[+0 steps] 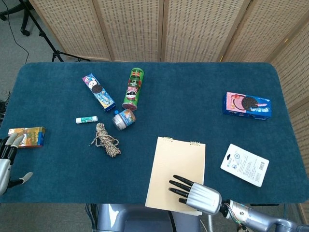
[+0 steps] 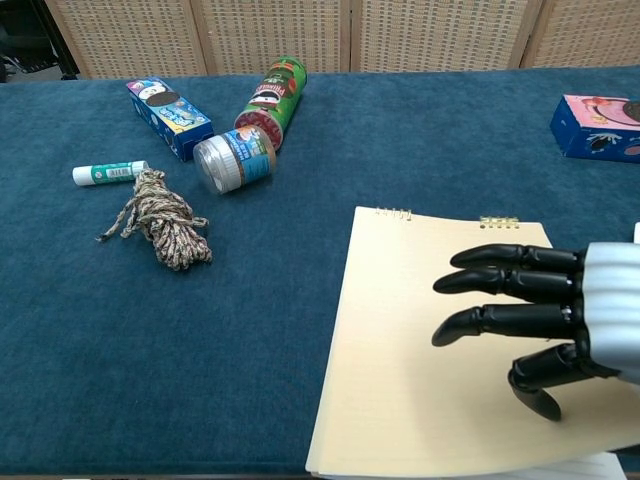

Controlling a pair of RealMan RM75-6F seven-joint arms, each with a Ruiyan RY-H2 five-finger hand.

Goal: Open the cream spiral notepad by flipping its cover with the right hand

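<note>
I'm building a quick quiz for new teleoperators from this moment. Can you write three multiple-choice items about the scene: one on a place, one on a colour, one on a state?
1. Where is the rope bundle?
A. Left of the notepad
B. On the notepad
C. Beside the pink cookie box

2. What colour is the tall chip can?
A. Yellow
B. Green
C. White

3. How is the right hand?
A. Gripping the glue stick
B. Fist closed in the air
C. Fingers spread over the notepad's cover

Answers:
1. A: the rope lies on the cloth, apart from the notepad, on its left.
2. B: the can's body is green with a red label.
3. C: both views show dark fingers extended over the cream cover, holding nothing.
</note>
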